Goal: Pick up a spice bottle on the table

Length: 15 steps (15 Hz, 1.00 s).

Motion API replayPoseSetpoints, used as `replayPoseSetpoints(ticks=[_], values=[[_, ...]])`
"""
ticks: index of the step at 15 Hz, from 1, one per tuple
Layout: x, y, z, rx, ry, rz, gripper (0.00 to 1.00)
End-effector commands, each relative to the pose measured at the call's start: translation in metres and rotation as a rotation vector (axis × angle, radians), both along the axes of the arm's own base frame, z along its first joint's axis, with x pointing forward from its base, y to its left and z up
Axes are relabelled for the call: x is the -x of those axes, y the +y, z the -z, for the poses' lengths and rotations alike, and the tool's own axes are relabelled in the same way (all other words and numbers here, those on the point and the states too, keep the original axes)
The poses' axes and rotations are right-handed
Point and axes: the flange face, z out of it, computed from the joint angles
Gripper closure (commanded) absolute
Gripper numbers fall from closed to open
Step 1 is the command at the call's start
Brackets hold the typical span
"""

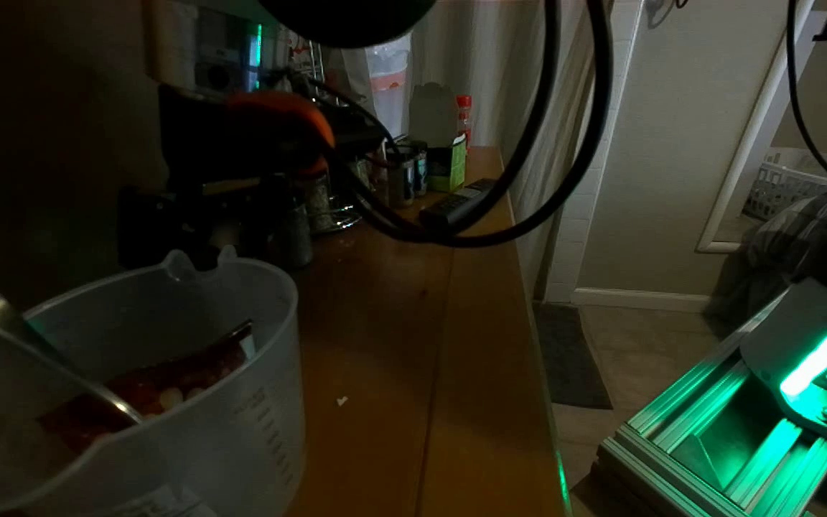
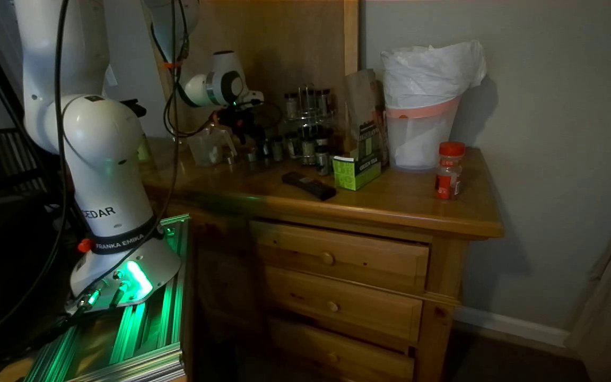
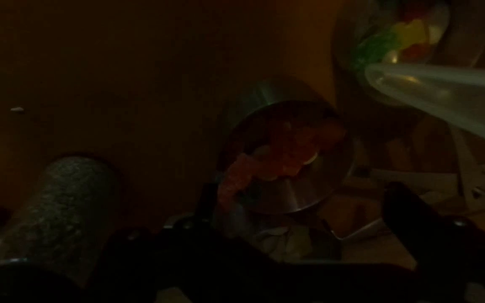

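Several spice bottles (image 2: 307, 152) stand at the back of the glossy brown table (image 2: 252, 185); some also show in an exterior view (image 1: 319, 201). One bottle with green-grey flakes (image 3: 63, 210) lies left of my gripper in the dark wrist view. My gripper (image 3: 303, 200) is open, its dark fingers wide apart. Between them in that view are a metal cup (image 3: 293, 191) with red contents and, below it, a clear jar (image 3: 286, 242) with pale pieces. In both exterior views the gripper is a dark shape behind or beside the jug, its fingers hard to make out. A red-capped bottle (image 2: 448, 172) stands far right.
A clear measuring jug (image 1: 263, 402) holds a spoon (image 1: 33, 345) and red packets. A spice rack (image 2: 311, 118), a remote (image 2: 308, 185), a green tea box (image 2: 358, 172) and a lined bin (image 2: 419, 135) stand along the table. Black cables (image 1: 550, 205) hang from the arm.
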Motion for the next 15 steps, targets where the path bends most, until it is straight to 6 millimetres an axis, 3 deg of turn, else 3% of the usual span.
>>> replayPoseSetpoints(ticks=[1,4,7,10,15], values=[[-0.003,-0.008,0.008,0.064,0.033,0.028,0.0],[0.0,-0.012,0.019,0.124,0.069,0.031,0.0],[0.0,-0.011,0.013,0.12,0.072,0.046,0.0],[0.004,-0.014,-0.009,0.09,0.073,0.073,0.0],[0.037,-0.024,-0.055,0.019,0.173,0.089,0.0]])
